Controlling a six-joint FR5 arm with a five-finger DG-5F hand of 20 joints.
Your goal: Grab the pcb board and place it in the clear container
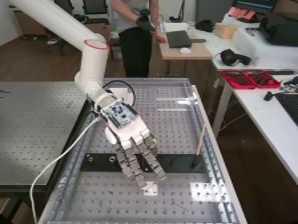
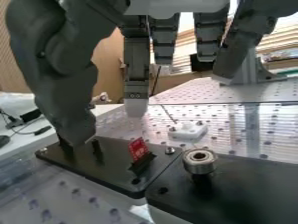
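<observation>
1. Biggest thing first: the perforated worktop. Everything for this job is sitting on it, and overall I'd call it the pre-grasp stage. Positioning looks partly sorted, but pickup and drop-off are both left to do.

2. The arm is out over the worktop, so I'd say the rough approach is mostly handled. What's left is probably a small alignment toward the board.

3. The hand is above the dark plate area, palm end up, with its fingers pointing down. They're released and pretty much straight, with nothing in them. So no grab done, and closing on the board is the next big item imo.

4. The small whitish see-through box looks like the clear container to me. It's just beyond the dark plate in the wrist view, and the board isn't in it, so the placing half is completely undone.

5. Smallest: the red pcb board, standing roughly upright with a bit of lean in its black holder on that plate. Left to do: pinch it, lift it free of the holder, carry it over, let go in the box.
</observation>
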